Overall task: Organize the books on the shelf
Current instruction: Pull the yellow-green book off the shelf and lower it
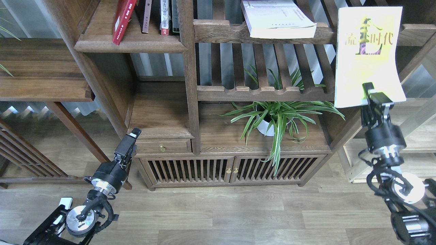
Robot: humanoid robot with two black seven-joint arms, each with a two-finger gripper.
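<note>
My right gripper [372, 96] is shut on the lower edge of the yellow-green and white book [368, 51] with dark calligraphy. It holds the book upright, cover facing me, in front of the slatted shelves at the right. The pale lavender-white book [279, 18] lies flat on the upper slatted shelf. The red book [121, 20] leans in the narrow compartment at the top left, on the solid dark-brown shelf [131, 45]. My left gripper [132, 135] is low at the left by the small drawer, empty; its fingers lie close together.
Slim brown, white-red and dark volumes [160, 15] stand beside the red book. A potted spider plant [277, 117] sits on the cabinet top below the slatted shelves. A pale light-wood rack [415, 149] stands at the right. A dark wooden side table [41, 75] is at the left.
</note>
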